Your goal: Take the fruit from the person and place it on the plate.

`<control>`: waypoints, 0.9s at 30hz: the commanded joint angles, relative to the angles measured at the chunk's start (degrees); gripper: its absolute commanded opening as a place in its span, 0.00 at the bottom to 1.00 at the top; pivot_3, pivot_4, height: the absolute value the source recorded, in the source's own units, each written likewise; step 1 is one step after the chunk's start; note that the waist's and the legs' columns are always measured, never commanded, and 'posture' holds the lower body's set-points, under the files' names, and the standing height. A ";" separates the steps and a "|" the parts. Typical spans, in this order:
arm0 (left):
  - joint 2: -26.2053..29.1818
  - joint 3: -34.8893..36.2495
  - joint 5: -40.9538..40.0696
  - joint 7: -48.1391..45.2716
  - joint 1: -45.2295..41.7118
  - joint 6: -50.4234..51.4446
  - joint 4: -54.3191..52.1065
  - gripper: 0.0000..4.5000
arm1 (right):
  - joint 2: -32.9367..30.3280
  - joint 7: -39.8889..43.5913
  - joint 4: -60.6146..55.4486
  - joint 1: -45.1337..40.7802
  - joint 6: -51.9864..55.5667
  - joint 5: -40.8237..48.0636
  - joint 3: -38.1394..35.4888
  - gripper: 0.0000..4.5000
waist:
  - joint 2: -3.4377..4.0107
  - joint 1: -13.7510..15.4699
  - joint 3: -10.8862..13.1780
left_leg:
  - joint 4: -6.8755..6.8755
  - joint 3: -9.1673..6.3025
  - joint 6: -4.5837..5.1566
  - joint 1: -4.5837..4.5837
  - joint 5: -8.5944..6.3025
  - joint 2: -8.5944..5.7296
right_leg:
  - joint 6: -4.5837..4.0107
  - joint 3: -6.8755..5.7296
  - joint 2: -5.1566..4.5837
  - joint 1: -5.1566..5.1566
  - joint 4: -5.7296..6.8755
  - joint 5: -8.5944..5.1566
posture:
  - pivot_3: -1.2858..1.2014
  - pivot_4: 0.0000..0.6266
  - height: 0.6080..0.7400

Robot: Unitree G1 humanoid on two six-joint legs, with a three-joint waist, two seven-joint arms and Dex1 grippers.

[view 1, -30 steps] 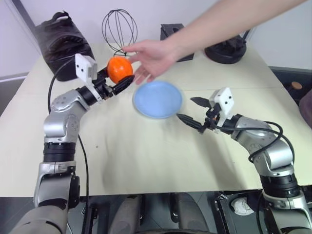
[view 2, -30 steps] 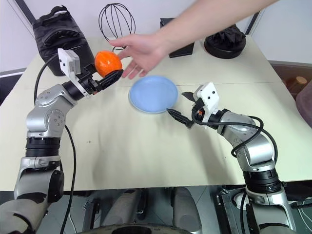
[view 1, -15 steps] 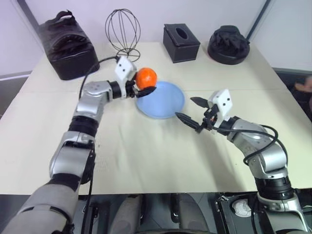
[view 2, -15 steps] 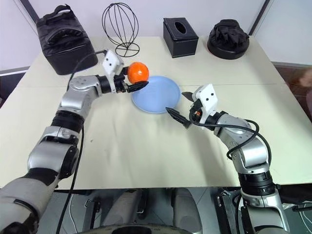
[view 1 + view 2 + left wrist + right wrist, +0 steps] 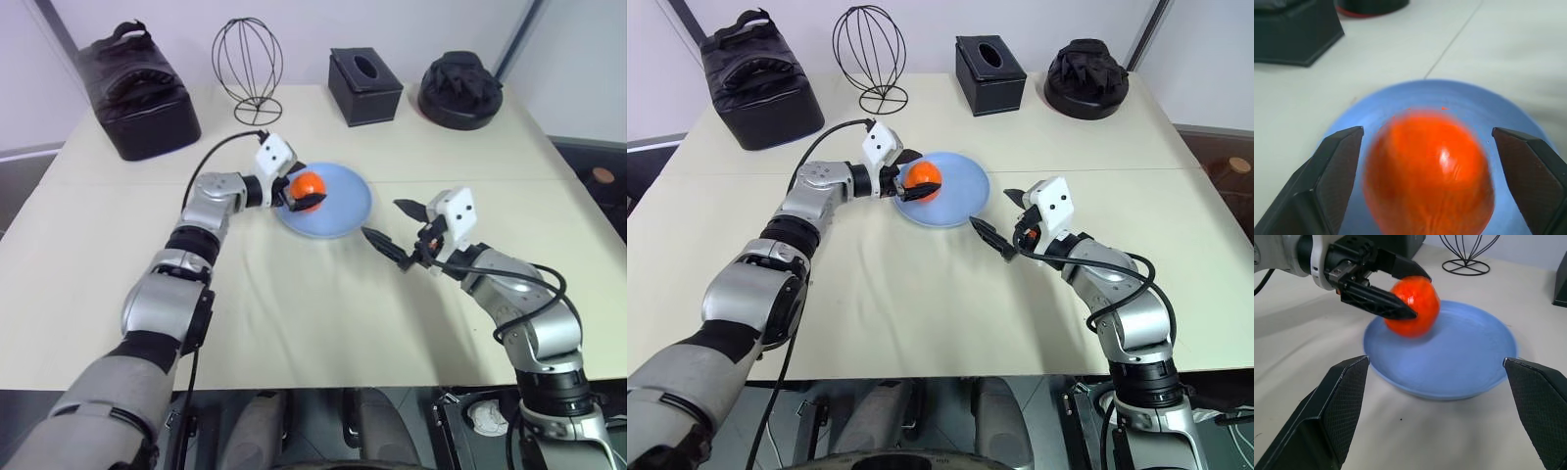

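Fruit [image 5: 1413, 306] sits low over the near-left part of the plate [image 5: 1484, 352], flanked by the left gripper [image 5: 918, 183]; fingers look parted with a gap, likely letting go. Right gripper [image 5: 997, 222], wide open and empty, waits beside the rim.

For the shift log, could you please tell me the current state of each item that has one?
Round glossy orange fruit: between the left gripper's fingers, over the plate.
Light blue round plate: flat on the table.
Left gripper: around the fruit; grip unclear.
Right gripper: open, empty.
Black tissue box: upright.
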 commanded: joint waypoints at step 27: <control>17.70 26.92 -16.08 19.19 48.57 28.77 -69.32 0.99 | -0.09 1.01 23.62 -10.99 -15.36 -5.27 -5.84 1.00 | 0.06 -0.32 -0.02 | -0.07 0.02 -0.06 0.10 0.00 0.03 | -0.05 0.15 -0.15 -0.01 0.06 0.01 | 0.52 0.24 1.00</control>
